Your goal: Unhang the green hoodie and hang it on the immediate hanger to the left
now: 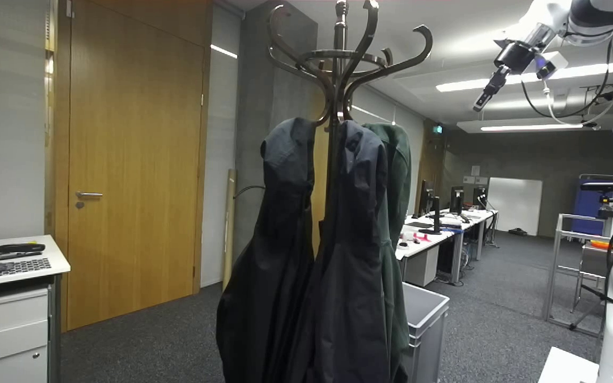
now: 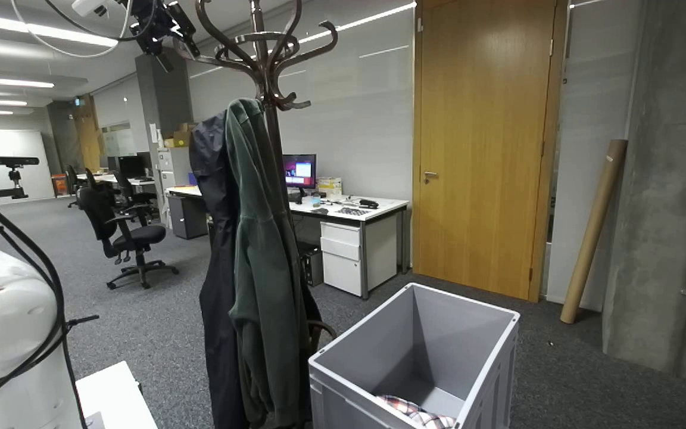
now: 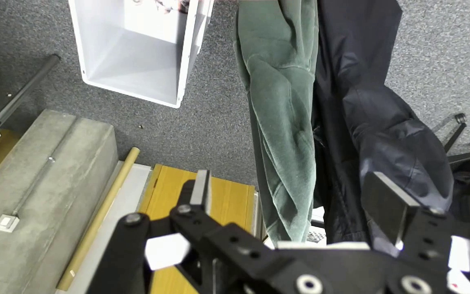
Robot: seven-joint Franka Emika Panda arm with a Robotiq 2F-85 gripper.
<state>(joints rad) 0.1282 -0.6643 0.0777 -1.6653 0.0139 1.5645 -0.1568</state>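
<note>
Bin: gray, paler rim, top uncovered, near the hoodie. It holds a plaid cloth, crumpled on the bottom toward the near end in an exterior view; the near wall hides part of it. Wrist view catches the cloth too, cut off by the top edge. Drawers under the white desk: closed, contents can't be seen.

Hoodie hangs on the rack, close to its post. Dark green, limp, long narrow strip. Rounded hump at the top, lengthwise folds below that, a seam running across partway down, creases lower. Reads as a paler green in the wrist view. Navy coat is right up against it, covering much of it in an exterior view; black coat hangs next to the navy one. Which of the hooks carries the hoodie: fabric hides the spot, can't tell.

Gripper is wide, fingers well spread. Hoodie shows through the gap in the wrist view, but beyond the fingers. In both exterior views the gripper is up at hook height, above the hoodie's top and apart from it.
</note>
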